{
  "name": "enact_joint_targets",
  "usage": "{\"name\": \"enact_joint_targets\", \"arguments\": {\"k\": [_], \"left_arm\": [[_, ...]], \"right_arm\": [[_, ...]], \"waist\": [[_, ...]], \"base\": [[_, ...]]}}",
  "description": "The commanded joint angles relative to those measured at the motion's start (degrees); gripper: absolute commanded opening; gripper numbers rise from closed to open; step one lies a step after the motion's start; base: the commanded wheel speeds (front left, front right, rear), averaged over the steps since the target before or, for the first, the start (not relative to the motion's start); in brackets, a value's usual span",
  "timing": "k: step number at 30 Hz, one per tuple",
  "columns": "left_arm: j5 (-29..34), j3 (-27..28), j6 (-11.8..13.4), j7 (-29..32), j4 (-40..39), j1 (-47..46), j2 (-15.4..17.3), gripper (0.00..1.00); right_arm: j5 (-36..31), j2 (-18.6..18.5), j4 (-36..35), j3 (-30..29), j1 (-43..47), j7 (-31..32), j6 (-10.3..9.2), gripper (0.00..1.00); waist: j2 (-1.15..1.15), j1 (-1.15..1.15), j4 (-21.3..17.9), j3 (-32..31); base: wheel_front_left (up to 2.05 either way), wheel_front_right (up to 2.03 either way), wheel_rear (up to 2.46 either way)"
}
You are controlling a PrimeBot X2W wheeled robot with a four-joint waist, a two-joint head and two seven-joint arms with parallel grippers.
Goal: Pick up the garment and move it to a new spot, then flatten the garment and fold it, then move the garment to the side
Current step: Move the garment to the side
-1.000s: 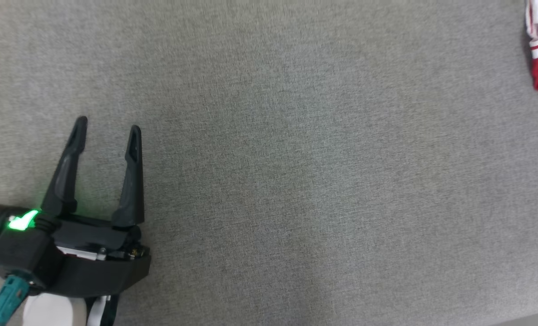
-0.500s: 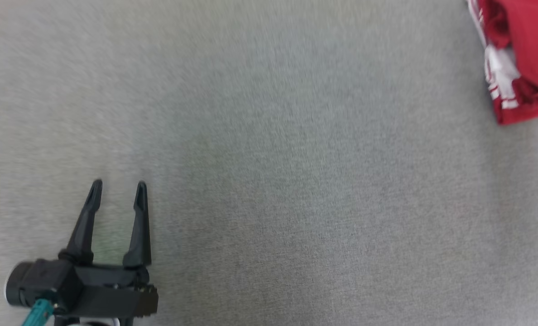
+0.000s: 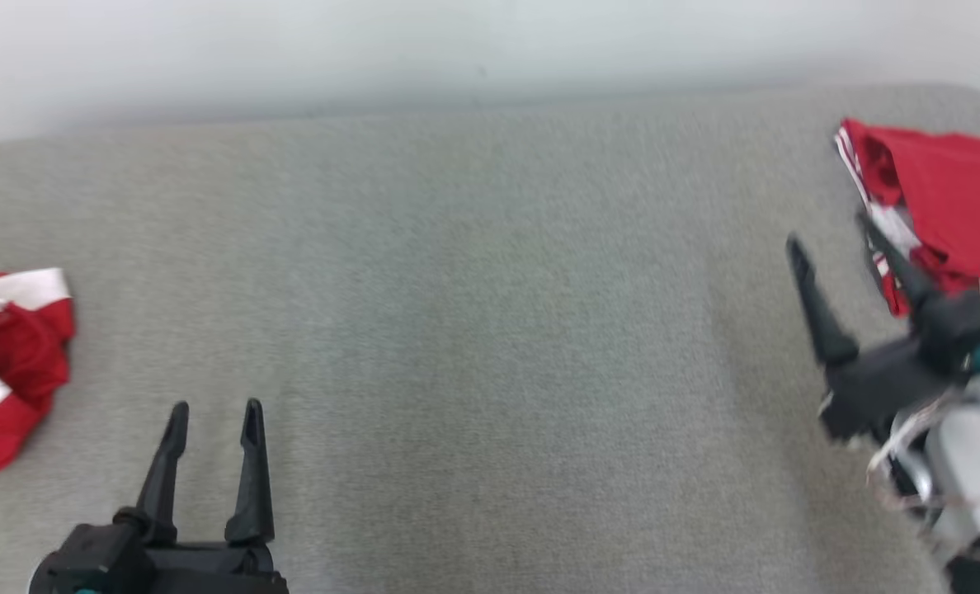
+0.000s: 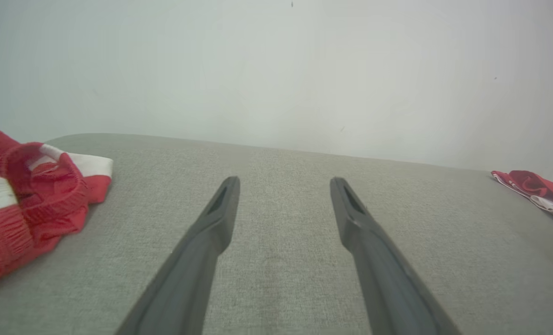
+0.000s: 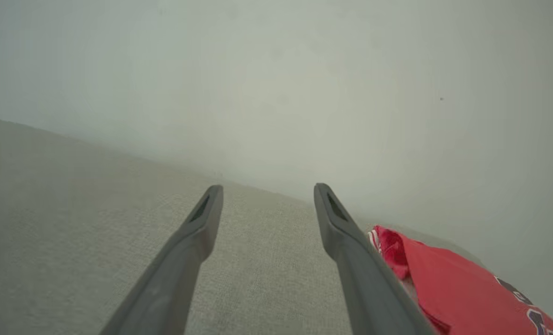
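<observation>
A crumpled red garment (image 3: pixel 7 367) with white bands lies at the left edge of the grey padded surface (image 3: pixel 490 330); the left wrist view has it at the left (image 4: pixel 30 204). A second red garment (image 3: pixel 948 194), lying flatter with white striped trim, sits at the far right (image 4: pixel 537 190) (image 5: pixel 448 284). My left gripper (image 3: pixel 215 407) is open at the lower left, empty, to the right of the crumpled garment (image 4: pixel 284 182). My right gripper (image 3: pixel 828 233) is open and empty, its fingers just left of the flatter garment (image 5: pixel 268 187).
A pale wall (image 3: pixel 457 49) runs behind the surface's far edge. The surface's far right corner (image 3: pixel 977 95) is rounded. The wide grey stretch between my two grippers is bare.
The head camera has swung up: the wall, the crumpled garment at left and my right gripper have come into the picture. My left gripper sits lower in view, still open.
</observation>
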Motion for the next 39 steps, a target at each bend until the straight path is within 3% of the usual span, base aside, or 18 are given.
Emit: {"name": "enact_joint_targets", "arguments": {"k": [1,11,19,29,39], "left_arm": [[-0.2,0.2,-0.1,-0.1,0.4,0.8,-0.2,1.00],[-0.2,1.0,-0.6,-0.1,3.4,4.1,-1.0,1.00],[0.0,1.5,-1.1,-0.1,4.7,5.7,-1.1,1.00],[0.2,2.4,-1.5,-0.1,5.7,5.8,-1.4,1.00],[0.6,2.3,-1.7,-0.1,6.0,5.8,-1.5,1.00]], "right_arm": [[0.3,1.1,-0.7,-1.7,2.6,-0.2,-0.17,1.00],[-1.8,8.8,-8.5,-8.4,20.6,-0.2,-0.18,1.00],[-4.5,14.1,-13.7,-11.9,28.5,0.0,-0.17,1.00],[-7.3,19.5,-18.6,-15.8,32.8,0.2,-0.17,1.00],[-8.0,20.5,-18.2,-16.2,33.3,0.4,-0.17,1.00]], "waist": [[0.00,0.01,3.0,-3.8],[0.00,0.01,4.4,-9.6],[0.00,0.01,4.4,-11.7],[0.00,0.01,3.5,-12.6],[0.00,0.01,3.5,-12.8]], "base": [[0.00,0.00,0.00],[0.00,0.00,0.00],[0.00,0.00,0.00],[0.00,0.00,0.00],[0.00,0.00,0.00]]}}
